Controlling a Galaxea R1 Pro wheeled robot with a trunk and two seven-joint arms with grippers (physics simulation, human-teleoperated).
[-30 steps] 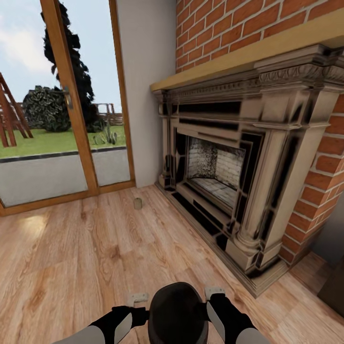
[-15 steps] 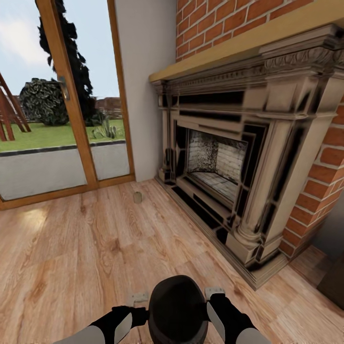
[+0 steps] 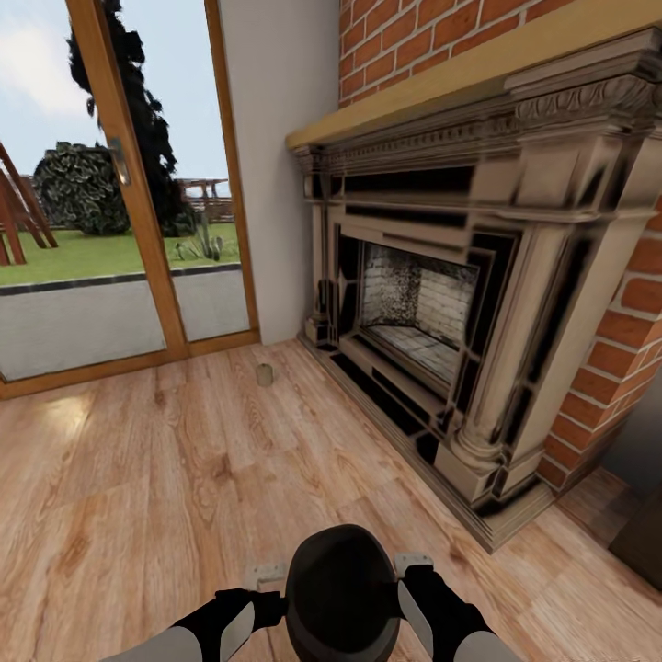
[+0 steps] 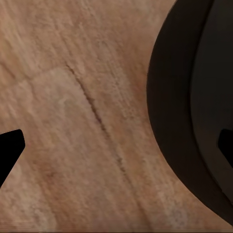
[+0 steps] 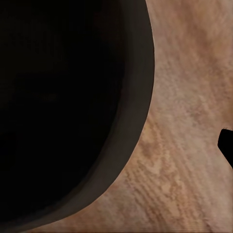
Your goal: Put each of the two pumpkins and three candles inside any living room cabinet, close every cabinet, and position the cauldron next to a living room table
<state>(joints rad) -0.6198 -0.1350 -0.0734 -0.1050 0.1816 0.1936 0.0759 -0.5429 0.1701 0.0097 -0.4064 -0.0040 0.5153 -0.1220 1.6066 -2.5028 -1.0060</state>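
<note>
The matte black cauldron (image 3: 341,590) sits low in the head view, between my two forearms and above the wood floor. In the left wrist view my left gripper (image 4: 118,148) is open, one finger over the floor and the other over the cauldron (image 4: 194,107). Beside the cauldron's other side (image 5: 63,107) my right gripper (image 3: 413,561) shows one fingertip (image 5: 226,144) far out over the floor; its other finger is lost against the black. A small beige-grey candle (image 3: 265,374) stands on the floor far ahead, near the glass door.
A large stone fireplace (image 3: 441,303) with a brick wall fills the right side, its base jutting onto the floor. A wood-framed glass door (image 3: 119,230) is at the left. A dark brown furniture corner (image 3: 644,550) shows at the right edge. Open wood floor (image 3: 165,478) lies ahead.
The whole head view has shifted, so the camera moved: fireplace and candle sit slightly higher in the picture. The arms and the cauldron keep their places relative to each other.
</note>
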